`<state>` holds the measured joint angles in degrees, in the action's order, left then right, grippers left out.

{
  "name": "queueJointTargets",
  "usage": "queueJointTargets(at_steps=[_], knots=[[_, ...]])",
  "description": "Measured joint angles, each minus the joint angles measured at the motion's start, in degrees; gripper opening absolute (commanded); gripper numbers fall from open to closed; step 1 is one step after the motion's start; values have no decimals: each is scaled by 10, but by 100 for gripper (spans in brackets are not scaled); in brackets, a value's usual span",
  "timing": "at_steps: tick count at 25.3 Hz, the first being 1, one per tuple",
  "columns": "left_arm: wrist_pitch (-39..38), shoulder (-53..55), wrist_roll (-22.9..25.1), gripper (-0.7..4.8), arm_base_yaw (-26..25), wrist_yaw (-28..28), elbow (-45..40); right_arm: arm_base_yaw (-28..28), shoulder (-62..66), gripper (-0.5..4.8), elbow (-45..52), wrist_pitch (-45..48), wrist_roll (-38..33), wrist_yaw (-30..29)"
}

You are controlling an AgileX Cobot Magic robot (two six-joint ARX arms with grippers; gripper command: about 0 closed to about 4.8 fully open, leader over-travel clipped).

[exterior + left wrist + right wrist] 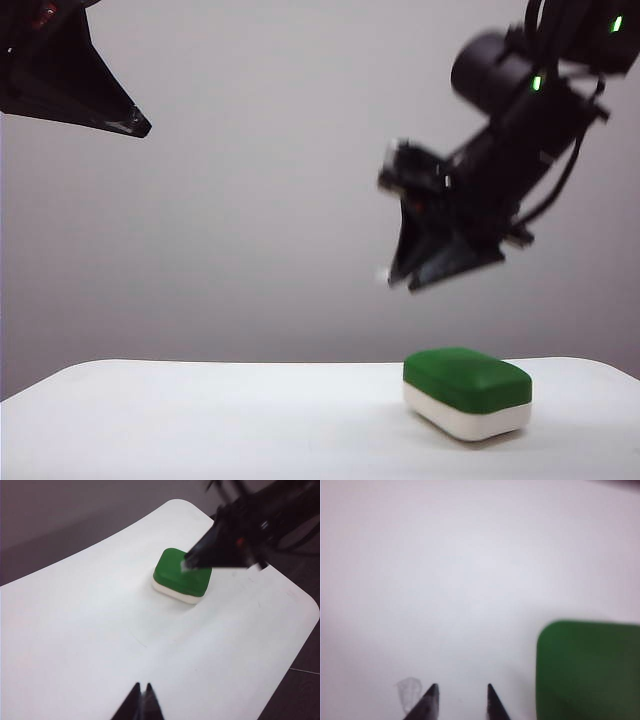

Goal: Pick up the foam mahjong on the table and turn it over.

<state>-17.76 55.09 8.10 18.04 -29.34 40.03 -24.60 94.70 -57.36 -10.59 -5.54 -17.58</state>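
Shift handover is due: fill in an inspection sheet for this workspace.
Surface: white table, bare apart from the block.
Job's things: foam mahjong lying flat near the right of the exterior view, dark green half up, cream-white half down.
Clutter: nothing seen.
Grippers: right gripper above the block, apart from it, jaws parted, holding nothing; left gripper raised at upper left of the exterior view, fingertips together, empty.
Cables: black cables along the right arm.
Surroundings: plain grey wall.
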Motion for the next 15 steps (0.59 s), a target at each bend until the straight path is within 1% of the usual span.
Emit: queueJointTargets(at_steps=[1, 2, 5, 7, 11, 15], knots=[[0, 0, 0, -5, 0, 0, 0, -1, -24, 60, 0, -21, -1, 17], [0, -1, 0, -5, 0, 1, 0, 0, -48, 51, 0, -54, -1, 48], [-1, -19, 7, -5, -1, 18, 0, 5, -85, 43, 2, -106, -2, 57], [0, -45, 10, -5, -1, 44, 0, 6, -110, 19, 17, -114, -2, 59], [-1, -116, 18, -5, -2, 90, 0, 8, -183, 17, 62, -126, -10, 61], [-26, -173, 23, -5, -2, 106, 0, 16, -264, 17, 102, -125, -26, 75]])
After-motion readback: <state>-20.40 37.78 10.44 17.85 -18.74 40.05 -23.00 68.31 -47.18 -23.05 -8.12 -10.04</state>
